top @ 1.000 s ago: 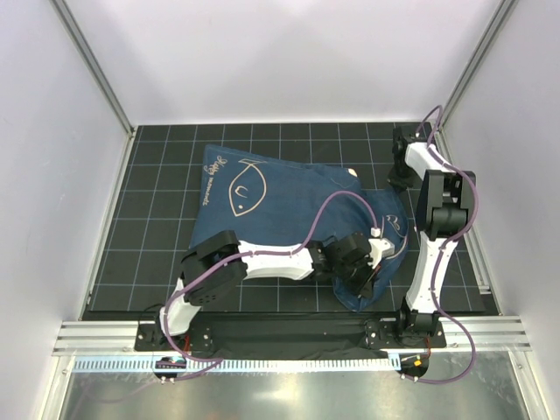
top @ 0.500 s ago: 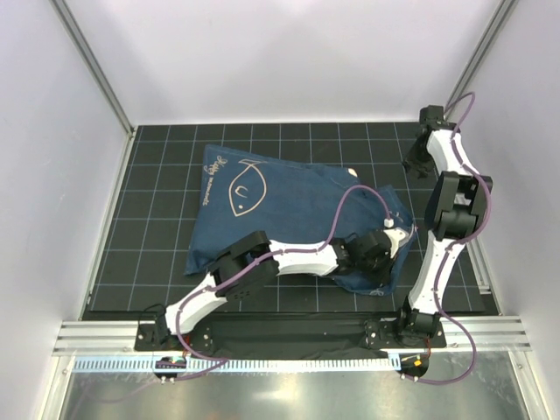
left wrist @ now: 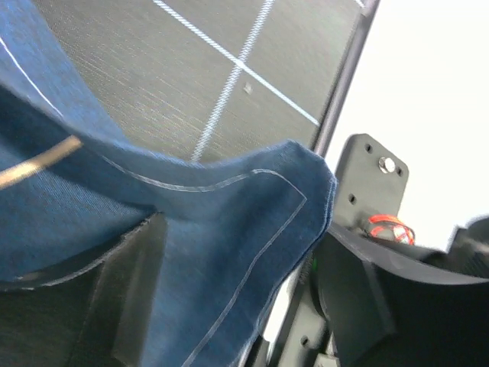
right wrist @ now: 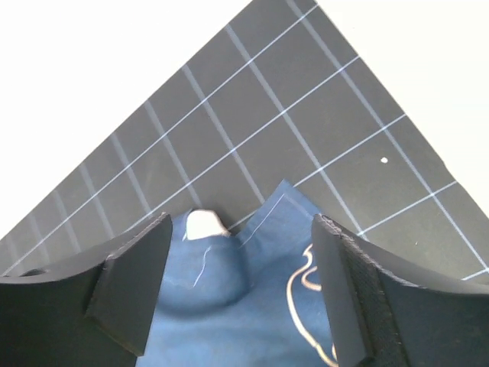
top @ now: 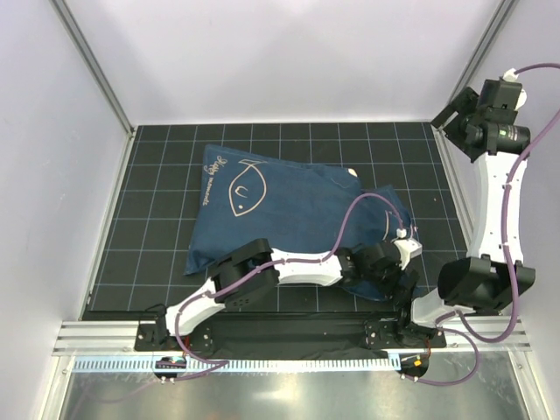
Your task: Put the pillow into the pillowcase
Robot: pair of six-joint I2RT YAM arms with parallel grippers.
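The navy pillowcase (top: 280, 210) lies bulging on the black gridded mat (top: 157, 175). Only a small white corner of the pillow (top: 350, 171) peeks from its far right edge; the rest is hidden inside. My left gripper (top: 404, 273) reaches across to the case's near right corner. In the left wrist view the jaws of my left gripper (left wrist: 244, 256) stand wide apart, and that corner of the pillowcase (left wrist: 229, 222) hangs loose between them. My right gripper (top: 451, 114) is raised high at the far right. It is open and empty (right wrist: 241, 225) above the pillowcase (right wrist: 260, 306) and the pillow corner (right wrist: 205, 223).
White walls close the mat in on three sides, with metal posts (top: 87, 70) at the far corners. An aluminium rail (top: 280, 337) runs along the near edge with both arm bases. The right arm's black mount (left wrist: 374, 191) stands close beside the left gripper.
Both grippers have opened. The right arm has risen from the case's far right corner up to the far right. The left arm has stretched rightward along the case's near edge.
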